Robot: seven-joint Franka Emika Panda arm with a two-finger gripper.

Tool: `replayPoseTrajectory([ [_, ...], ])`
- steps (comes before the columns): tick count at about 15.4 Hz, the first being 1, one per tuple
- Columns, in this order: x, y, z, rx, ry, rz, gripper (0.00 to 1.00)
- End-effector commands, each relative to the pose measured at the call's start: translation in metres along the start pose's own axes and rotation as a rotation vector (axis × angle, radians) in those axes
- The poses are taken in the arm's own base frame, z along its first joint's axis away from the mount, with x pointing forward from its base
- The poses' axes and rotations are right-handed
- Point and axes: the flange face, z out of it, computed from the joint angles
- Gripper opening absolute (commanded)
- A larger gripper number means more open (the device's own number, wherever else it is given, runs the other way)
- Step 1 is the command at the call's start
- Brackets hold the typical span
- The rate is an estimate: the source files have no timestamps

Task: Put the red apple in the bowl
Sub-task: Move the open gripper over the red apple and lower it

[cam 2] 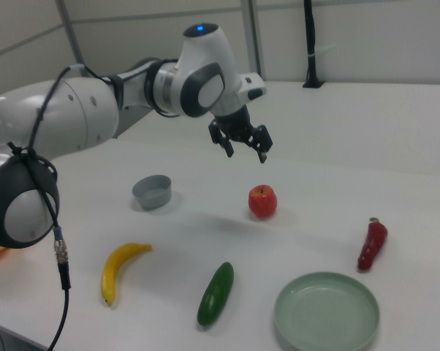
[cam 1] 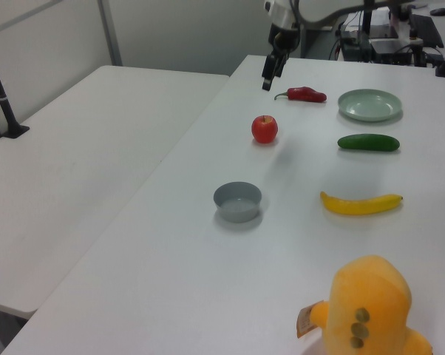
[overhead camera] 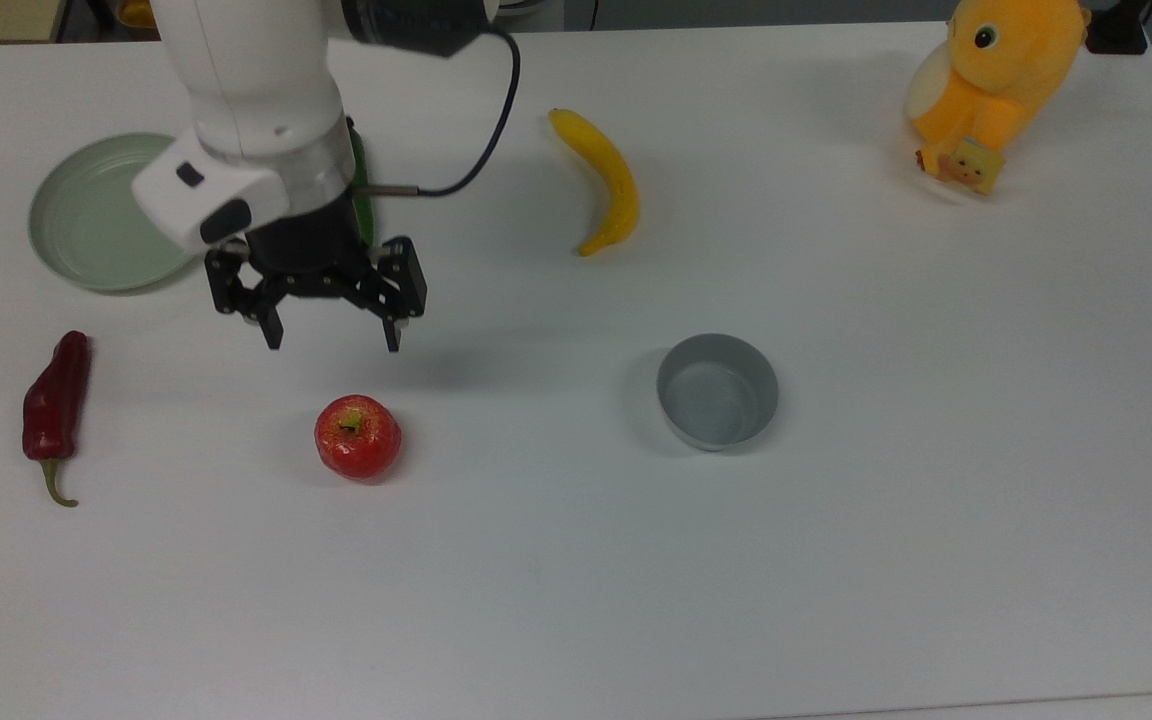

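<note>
The red apple (overhead camera: 357, 437) sits alone on the white bench (overhead camera: 836, 560), stem dimple up, toward the top view's lower left and well apart from the bowl (overhead camera: 717, 390), which stands empty nearer the middle; the claw (overhead camera: 333, 335) hangs in the air above the bench, near the apple but not touching it, its two fingers spread wide and holding nothing. The apple looks round, glossy and stiff, probably light, and its smooth skin may slip under a shallow pinch; a sound grip would likely come from straight above, the fingers closing across its widest part, either side of the stem. The bowl is only slightly wider than the fruit, so the drop will call for careful centring, and a knock on the upright rim could shift the bowl. By count the bench carries one apple, one bowl, one pale-green plate (overhead camera: 96, 215) by the top view's left edge, one dark-red chili pepper (overhead camera: 56, 400), one cucumber (cam 1: 368, 143), one banana (overhead camera: 604, 180) and one orange plush toy (overhead camera: 996, 85) in the top view's upper right corner.
</note>
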Motion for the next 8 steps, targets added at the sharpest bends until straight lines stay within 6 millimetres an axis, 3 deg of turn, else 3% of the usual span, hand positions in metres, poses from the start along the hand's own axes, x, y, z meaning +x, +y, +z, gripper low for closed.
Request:
replayPoseTrajectory([
  [1,0.001,0.005,0.042,-0.004,0.002,-0.015,1.00],
  [6,0.001,0.004,0.084,-0.011,0.011,-0.021,1.00],
  [8,0.002,0.004,0.092,-0.012,0.023,-0.021,1.00],
])
